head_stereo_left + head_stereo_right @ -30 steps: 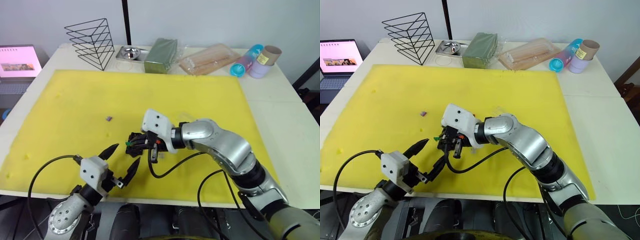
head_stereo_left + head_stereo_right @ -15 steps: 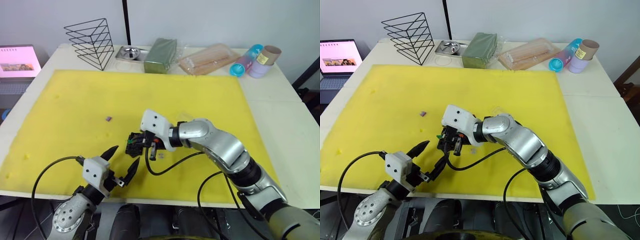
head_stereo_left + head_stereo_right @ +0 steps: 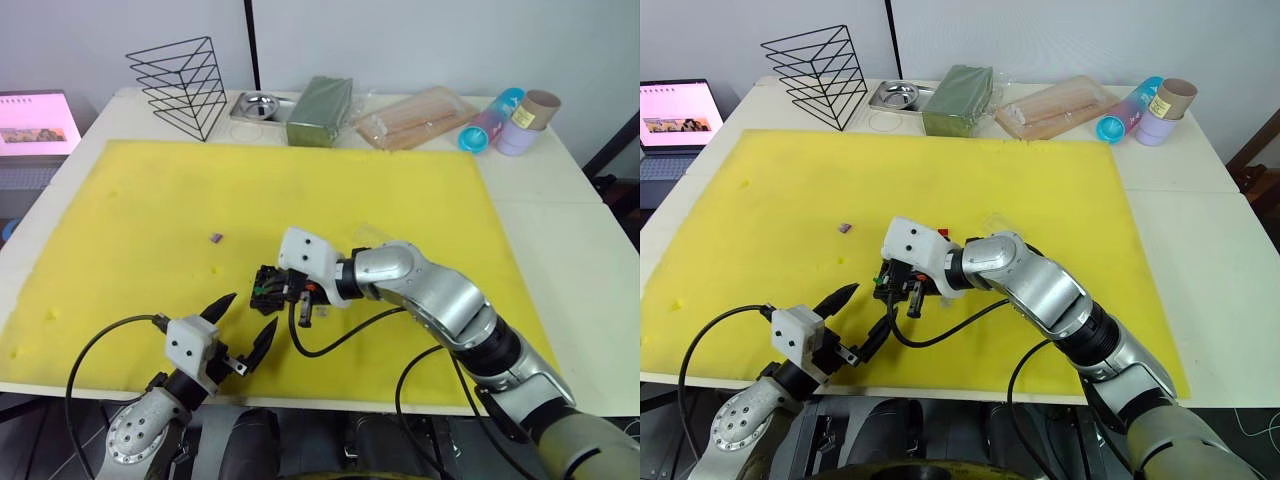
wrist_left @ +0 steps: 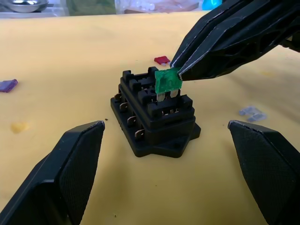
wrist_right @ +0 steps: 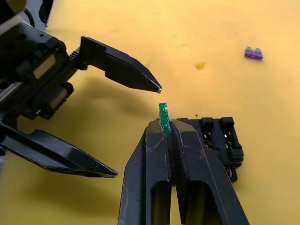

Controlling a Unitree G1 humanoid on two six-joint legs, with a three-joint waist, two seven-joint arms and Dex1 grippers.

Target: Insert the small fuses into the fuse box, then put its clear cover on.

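On the yellow foam mat (image 3: 150,210), the right gripper (image 4: 177,71) pinches the green fuse (image 4: 167,81) by its upper edge, its two metal blades pointing down at the top of the fuse box (image 4: 154,117); whether the blades have entered a slot is hard to make out. The fuse box sits flat near the mat's front middle, its long axis running from the left gripper (image 3: 243,325) toward the mat's far side, with metal tabs showing along one flank. The left gripper hangs just in front of the box with fingers spread wide, grasping nothing. The purple fuse (image 3: 216,238) lies flat on the mat, apart to the box's left. The red fuse (image 4: 162,60) lies beyond the box and the pale grey fuse (image 4: 251,111) beside it; the red one is largely hidden behind the right arm from the head views. A clear cover (image 3: 998,222) shows faintly behind the right arm, its outline hard to trace.
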